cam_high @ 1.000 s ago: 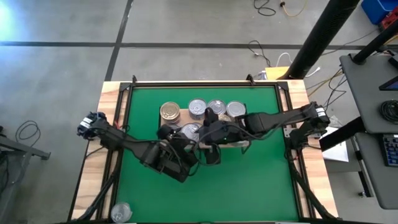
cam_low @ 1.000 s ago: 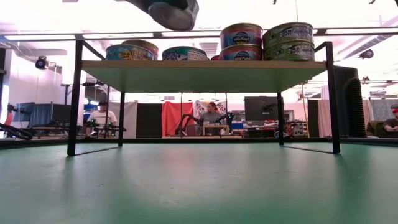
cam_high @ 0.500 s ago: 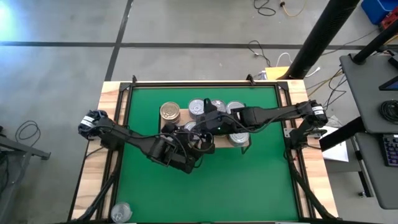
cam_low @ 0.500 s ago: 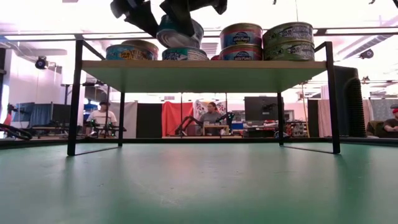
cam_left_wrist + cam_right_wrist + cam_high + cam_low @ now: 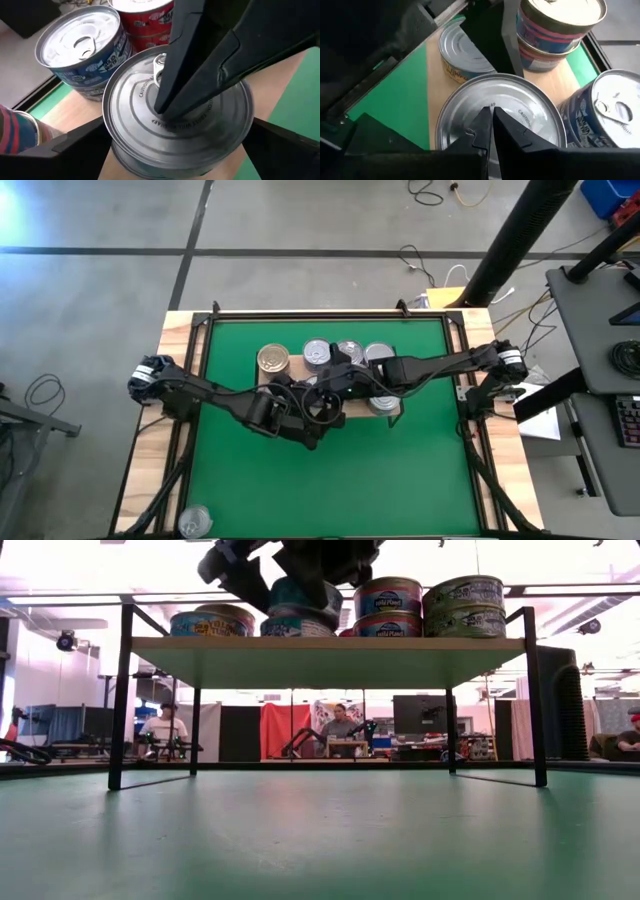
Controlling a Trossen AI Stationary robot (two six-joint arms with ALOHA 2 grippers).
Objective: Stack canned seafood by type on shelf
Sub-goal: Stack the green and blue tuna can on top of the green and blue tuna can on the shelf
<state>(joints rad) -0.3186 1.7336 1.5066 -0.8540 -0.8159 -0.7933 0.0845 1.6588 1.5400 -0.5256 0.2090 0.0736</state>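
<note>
green mat (image 5: 400,470) covers the table, and on it stands the shelf (image 5: 330,648), a flat wood board on thin black legs. round, shiny tins with ringed lids sit on it, about seven, though the arms hide some. the left gripper (image 5: 172,150) has its fingers wide around a silver tin (image 5: 180,117) on top of another tin. the right gripper (image 5: 490,131), fingers pressed together, touches its lid.
</note>
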